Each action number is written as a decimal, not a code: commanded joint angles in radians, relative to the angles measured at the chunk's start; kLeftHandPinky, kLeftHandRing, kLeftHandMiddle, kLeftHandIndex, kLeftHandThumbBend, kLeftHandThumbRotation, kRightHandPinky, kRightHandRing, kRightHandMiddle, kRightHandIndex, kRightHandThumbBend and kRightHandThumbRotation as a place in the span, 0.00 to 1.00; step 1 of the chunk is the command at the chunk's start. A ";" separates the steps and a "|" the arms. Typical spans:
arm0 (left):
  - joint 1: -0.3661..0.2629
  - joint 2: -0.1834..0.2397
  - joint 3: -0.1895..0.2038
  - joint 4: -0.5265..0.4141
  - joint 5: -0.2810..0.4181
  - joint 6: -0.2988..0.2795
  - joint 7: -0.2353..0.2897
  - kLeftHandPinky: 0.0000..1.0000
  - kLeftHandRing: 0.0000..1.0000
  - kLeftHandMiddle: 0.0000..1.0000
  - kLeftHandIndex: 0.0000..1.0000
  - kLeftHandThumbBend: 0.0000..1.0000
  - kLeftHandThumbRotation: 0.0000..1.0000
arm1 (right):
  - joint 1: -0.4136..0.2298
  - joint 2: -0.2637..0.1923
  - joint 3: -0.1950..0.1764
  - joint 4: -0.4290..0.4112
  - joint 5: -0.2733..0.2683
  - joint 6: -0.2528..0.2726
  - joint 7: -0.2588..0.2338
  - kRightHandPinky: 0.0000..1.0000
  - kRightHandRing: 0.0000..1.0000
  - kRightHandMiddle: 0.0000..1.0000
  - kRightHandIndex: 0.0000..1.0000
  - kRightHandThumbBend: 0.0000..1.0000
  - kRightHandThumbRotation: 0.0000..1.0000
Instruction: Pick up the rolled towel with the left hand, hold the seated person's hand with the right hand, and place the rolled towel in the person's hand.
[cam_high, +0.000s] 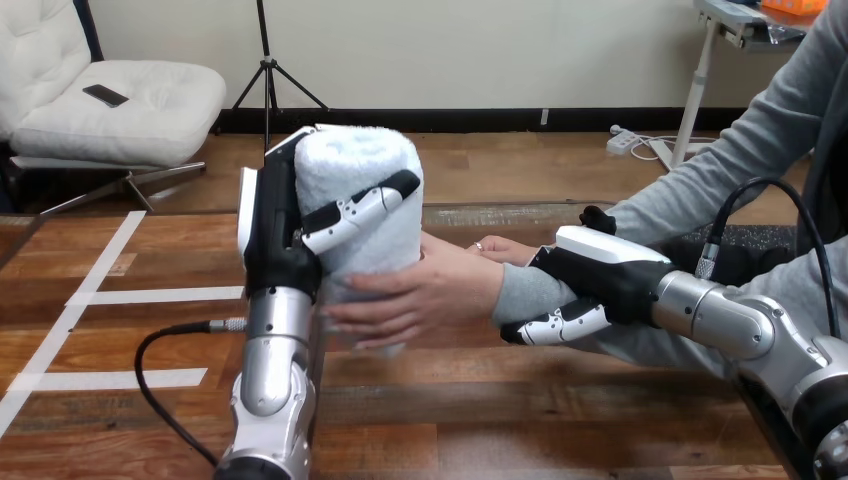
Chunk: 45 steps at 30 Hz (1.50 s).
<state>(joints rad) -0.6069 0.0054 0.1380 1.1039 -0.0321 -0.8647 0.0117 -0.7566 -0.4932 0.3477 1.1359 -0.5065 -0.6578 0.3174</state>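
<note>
You are near the end. Your left hand (272, 230) holds the rolled white terry towel (365, 165) upright over the brown wooden counter (520, 420). The person's hand (425, 290) is wrapped around the towel's lower half. Your right hand (605, 275) clasps the person's grey-sleeved wrist. What looks left is releasing the towel into that hand. Your left thumb lies firmly across the towel's front. Your right fingers (555, 325) curl under the sleeve, with the thumb over it.
</note>
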 joint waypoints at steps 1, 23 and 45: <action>-0.129 -0.014 -0.005 0.005 0.002 -0.020 -0.010 0.33 0.36 0.41 0.43 0.62 0.00 | -0.127 0.010 -0.022 -0.044 0.020 -0.014 -0.024 0.21 0.25 0.30 0.30 0.50 0.46; -0.157 -0.041 -0.010 0.035 -0.001 -0.007 -0.014 0.33 0.36 0.41 0.43 0.62 0.00 | -0.145 0.004 -0.020 -0.039 0.011 -0.017 -0.040 0.22 0.26 0.31 0.30 0.50 0.49; -0.157 -0.052 -0.015 0.038 0.000 0.003 -0.019 0.31 0.35 0.39 0.42 0.63 0.00 | -0.160 0.011 -0.024 -0.034 0.013 -0.006 -0.048 0.18 0.23 0.28 0.29 0.51 0.49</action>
<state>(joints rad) -0.6408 -0.0188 0.1385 1.1501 -0.0423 -0.8537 0.0102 -0.7720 -0.4928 0.3477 1.1400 -0.5125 -0.6503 0.3022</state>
